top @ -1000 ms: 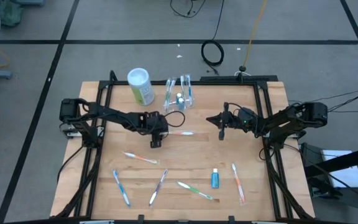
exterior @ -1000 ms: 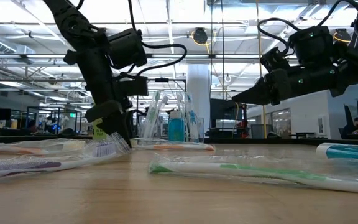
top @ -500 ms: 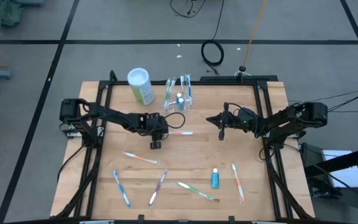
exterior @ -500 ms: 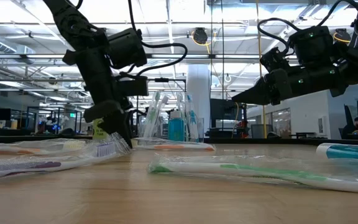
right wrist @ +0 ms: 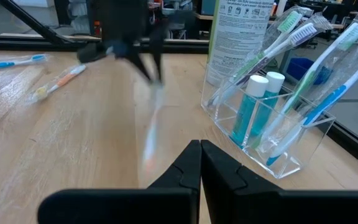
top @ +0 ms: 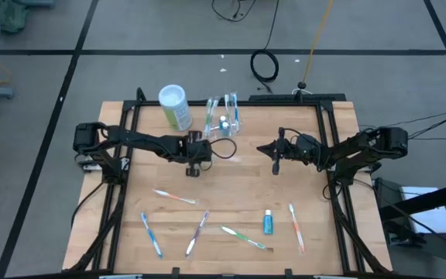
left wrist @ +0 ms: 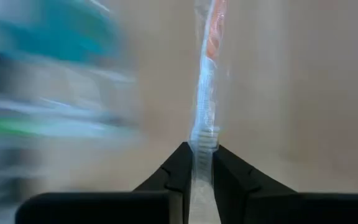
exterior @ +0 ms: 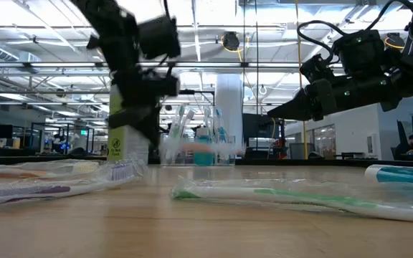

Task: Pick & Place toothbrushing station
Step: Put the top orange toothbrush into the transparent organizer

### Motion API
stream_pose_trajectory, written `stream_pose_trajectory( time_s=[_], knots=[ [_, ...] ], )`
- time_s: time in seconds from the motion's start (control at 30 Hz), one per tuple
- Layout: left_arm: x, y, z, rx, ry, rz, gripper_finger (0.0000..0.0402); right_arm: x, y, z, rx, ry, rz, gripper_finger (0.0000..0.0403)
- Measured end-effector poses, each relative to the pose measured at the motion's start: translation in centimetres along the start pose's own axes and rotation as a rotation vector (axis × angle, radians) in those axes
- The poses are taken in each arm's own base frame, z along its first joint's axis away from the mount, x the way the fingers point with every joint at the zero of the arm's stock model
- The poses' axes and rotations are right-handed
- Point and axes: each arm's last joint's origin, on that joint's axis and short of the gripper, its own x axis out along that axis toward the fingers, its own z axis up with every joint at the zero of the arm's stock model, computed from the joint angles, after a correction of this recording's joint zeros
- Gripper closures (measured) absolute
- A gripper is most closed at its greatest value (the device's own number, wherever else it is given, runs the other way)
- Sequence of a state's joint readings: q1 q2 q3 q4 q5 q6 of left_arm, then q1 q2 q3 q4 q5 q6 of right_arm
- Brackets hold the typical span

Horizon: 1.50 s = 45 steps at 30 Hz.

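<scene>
Toothbrushing station (top: 223,118) stands at the far side of the table (top: 130,232), a clear plastic holder just beside the green canister (top: 175,107) with its white lid. From the right wrist view it holds wrapped toothbrushes leaning in its compartments and two small blue tubes (right wrist: 251,106) with white caps.

Just in front of it the left pincer (top: 194,159) is closed on a wrapped orange toothbrush (left wrist: 207,81); the left wrist view shows the two dark fingers (left wrist: 180,171) pressed against the wrapper on either side, and the brush sticks out forward past them. In the low view the brush is only an orange smear in front of the holder, seemingly clear of the wood.

The right pincer (top: 276,161) hangs above the table's middle right, well apart from the holder, its fingers shut together on nothing.

Across the pale wooden boards nearer me lie more wrapped toothbrushes, among them a green one (top: 243,237) and an orange one (top: 296,228), with a blue tube (top: 268,222) between them. The floor around is grey with dark lines, and a black cable coil (top: 265,66) lies beyond the table. The low view looks into a large hall with ceiling lights. The left arm is blurred there, and much of the left wrist view is smeared too.
</scene>
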<state>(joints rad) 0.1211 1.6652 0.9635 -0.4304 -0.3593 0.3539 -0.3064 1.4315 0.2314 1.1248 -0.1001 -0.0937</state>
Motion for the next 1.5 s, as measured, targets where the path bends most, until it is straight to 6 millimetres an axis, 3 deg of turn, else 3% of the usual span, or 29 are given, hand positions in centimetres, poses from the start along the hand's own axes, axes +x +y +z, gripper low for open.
stream_pose_trajectory(
  time_s=[0.23,0.33,0.47,0.67,0.77,1.1,1.5],
  knots=[
    [-4.5,2.9,3.6,0.352,0.142,0.426,0.0364,0.0,0.0,0.0,0.0,0.0,-0.003,0.0403],
    [-5.8,3.9,4.9,0.522,0.186,0.53,0.0362,0.0,0.0,0.0,0.0,0.0,-0.003,0.0403],
    [-6.4,5.3,5.7,0.725,0.28,0.615,0.0357,0.0,0.0,0.0,0.0,0.001,-0.002,0.0403],
    [-6.1,7.5,4.8,1.037,0.624,0.633,0.0366,0.0,0.0,0.0,0.0,0.001,-0.001,0.0403],
    [-6.0,8.3,4.3,1.069,0.738,0.626,0.0369,0.0,0.0,0.0,0.0,0.0,-0.001,0.0403],
    [-5.7,9.5,3.6,1.09,0.757,0.592,0.037,0.0,0.0,0.0,-0.023,0.001,0.0,0.0403],
    [-11.3,9.2,3.1,1.037,0.598,0.671,0.037,0.0,0.0,0.0,-0.026,0.0,-0.001,0.0403]
  ],
)
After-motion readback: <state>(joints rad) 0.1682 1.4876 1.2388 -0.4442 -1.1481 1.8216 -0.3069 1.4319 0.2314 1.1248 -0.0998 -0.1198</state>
